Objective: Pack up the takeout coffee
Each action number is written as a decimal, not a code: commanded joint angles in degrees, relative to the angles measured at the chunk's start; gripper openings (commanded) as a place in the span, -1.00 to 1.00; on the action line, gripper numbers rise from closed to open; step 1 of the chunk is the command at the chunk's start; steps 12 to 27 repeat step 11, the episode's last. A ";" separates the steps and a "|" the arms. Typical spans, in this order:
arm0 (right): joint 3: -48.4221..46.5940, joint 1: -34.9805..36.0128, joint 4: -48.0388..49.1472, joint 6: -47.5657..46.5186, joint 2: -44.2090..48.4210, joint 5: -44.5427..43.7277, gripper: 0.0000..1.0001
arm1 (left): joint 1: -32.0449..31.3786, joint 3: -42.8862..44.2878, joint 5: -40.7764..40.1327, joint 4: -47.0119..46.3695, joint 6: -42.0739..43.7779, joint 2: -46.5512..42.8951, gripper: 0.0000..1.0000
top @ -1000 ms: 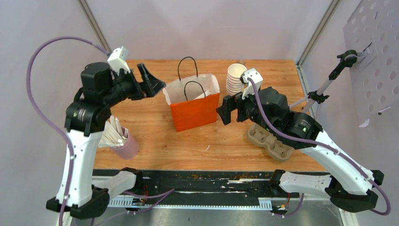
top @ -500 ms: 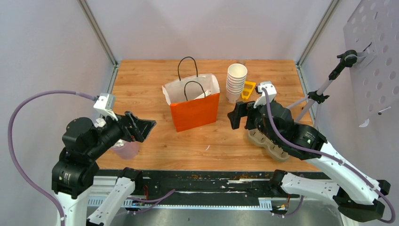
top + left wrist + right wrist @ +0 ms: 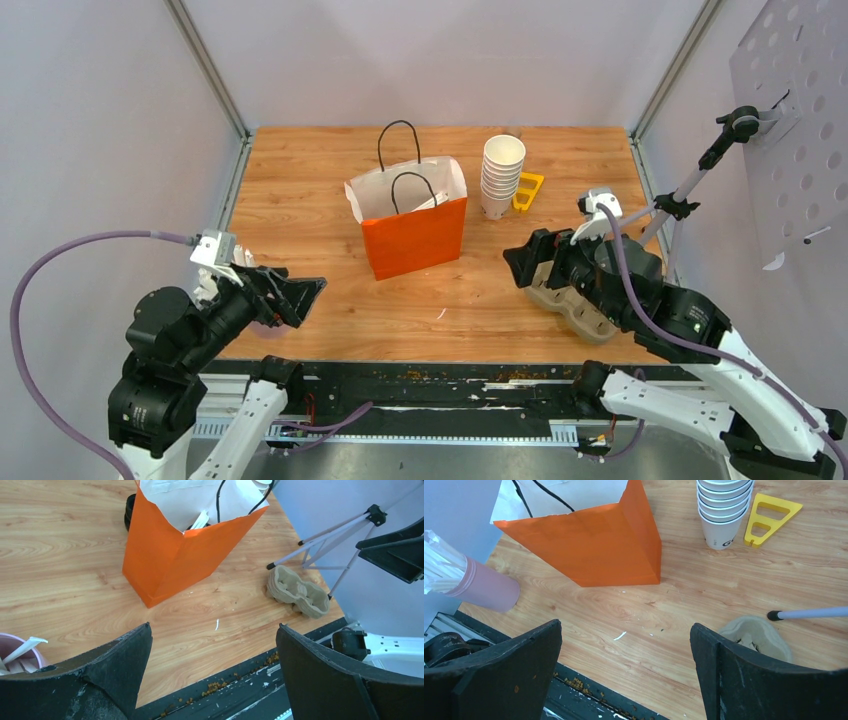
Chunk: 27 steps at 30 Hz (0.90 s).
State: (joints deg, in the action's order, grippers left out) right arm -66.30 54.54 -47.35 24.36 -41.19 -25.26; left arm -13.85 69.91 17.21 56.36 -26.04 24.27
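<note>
The orange paper bag (image 3: 415,235) stands open mid-table, white inside, with black handles; it also shows in the left wrist view (image 3: 175,555) and the right wrist view (image 3: 599,545). No lidded white cup shows plainly. Something white lies inside the bag (image 3: 430,200). A dark round thing (image 3: 129,511) sits behind the bag; I cannot tell what it is. My left gripper (image 3: 305,293) is open and empty above the table's front left, (image 3: 214,626). My right gripper (image 3: 518,265) is open and empty at the front right, (image 3: 626,624).
A tall stack of lidless white cups (image 3: 502,175) and a yellow plastic triangle (image 3: 528,190) stand right of the bag. A cardboard cup carrier (image 3: 585,310) lies under my right arm. A pink cup of white sticks (image 3: 489,587) stands front left. A tripod stand (image 3: 690,185) is at the right edge.
Both arms have pulled back from the bag toward the near edge, the left one down to the front left, the right one to the right. Both grippers stayed open.
</note>
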 commanded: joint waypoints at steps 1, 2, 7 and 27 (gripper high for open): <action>0.16 -0.23 1.27 -0.27 -1.09 3.03 1.00 | -0.04 0.94 -1.55 0.71 0.47 0.62 1.00; 0.35 -0.23 1.67 -0.08 -1.24 3.17 1.00 | -0.04 0.93 -1.64 0.69 0.47 0.48 1.00; 1.54 -0.23 4.15 0.39 -1.64 5.28 1.00 | -0.04 2.13 -1.90 2.19 1.17 0.58 1.00; 1.35 -0.23 4.83 0.76 -2.02 5.44 1.00 | -0.04 3.26 -2.50 4.04 2.31 0.54 1.00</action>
